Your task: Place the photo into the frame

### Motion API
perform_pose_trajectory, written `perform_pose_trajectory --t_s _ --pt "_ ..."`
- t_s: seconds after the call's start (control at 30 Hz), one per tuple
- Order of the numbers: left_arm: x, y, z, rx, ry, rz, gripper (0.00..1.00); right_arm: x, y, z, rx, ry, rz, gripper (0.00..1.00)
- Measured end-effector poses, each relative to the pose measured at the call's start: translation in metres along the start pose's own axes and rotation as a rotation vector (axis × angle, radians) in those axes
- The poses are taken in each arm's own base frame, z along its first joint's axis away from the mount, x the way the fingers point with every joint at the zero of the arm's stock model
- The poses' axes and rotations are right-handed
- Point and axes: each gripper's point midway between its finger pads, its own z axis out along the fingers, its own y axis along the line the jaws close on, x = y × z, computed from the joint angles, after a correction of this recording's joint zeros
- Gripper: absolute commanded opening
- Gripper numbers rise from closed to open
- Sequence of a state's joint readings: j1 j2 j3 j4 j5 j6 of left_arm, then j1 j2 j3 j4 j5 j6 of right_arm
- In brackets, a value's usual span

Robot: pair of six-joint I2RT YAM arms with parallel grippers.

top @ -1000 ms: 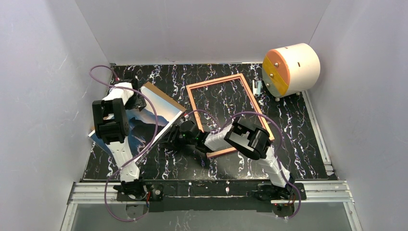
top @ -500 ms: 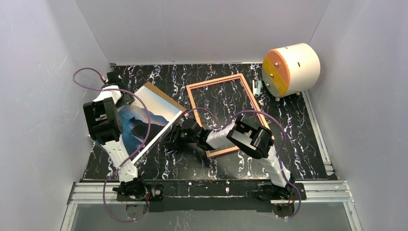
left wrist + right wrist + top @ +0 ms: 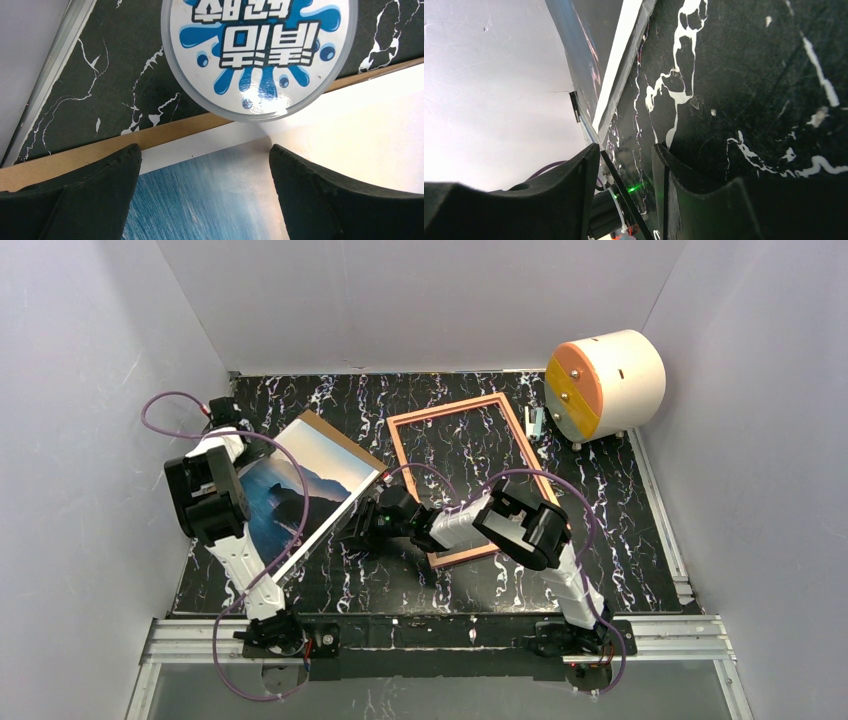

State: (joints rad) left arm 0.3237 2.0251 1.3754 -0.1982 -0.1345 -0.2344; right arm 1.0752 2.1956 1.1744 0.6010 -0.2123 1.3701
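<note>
Photo [image 3: 295, 495] is in the clear now! From the top camera, the left gripper [image 3: 222, 412] has swung off it toward the far-left corner, jaws spread wide and holding nothing. That leaves the sea picture uncovered on its brown backing board [image 3: 340, 433], just left of the frame [image 3: 443, 407] and not yet in it. Meanwhile the right gripper [image 3: 358, 528] hasn't budged from the photo's near-right edge.

Left wrist: a round splash-print disc [image 3: 260, 55] shows by the board's edge, where the overhead camera has it hidden behind the arm.

Right wrist: the fingers sit half-closed beside the photo's edge, seen nearly edge-on. They do not pinch it. Looks like the right arm's carry to make.
</note>
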Motion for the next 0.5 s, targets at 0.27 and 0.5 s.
perform_pose_trajectory --t_s 0.27,0.5 --pt "0.0009 0.0005 -0.0004 0.008 0.003 -0.037 0.98 0.0016 -0.0020 -0.0047 0.007 0.001 -0.011 0.53" --pt "0.0053 0.0040 0.0004 -0.026 0.011 -0.147 0.98 0.0026 -0.0019 -0.0058 0.011 0.007 -0.009 0.55"
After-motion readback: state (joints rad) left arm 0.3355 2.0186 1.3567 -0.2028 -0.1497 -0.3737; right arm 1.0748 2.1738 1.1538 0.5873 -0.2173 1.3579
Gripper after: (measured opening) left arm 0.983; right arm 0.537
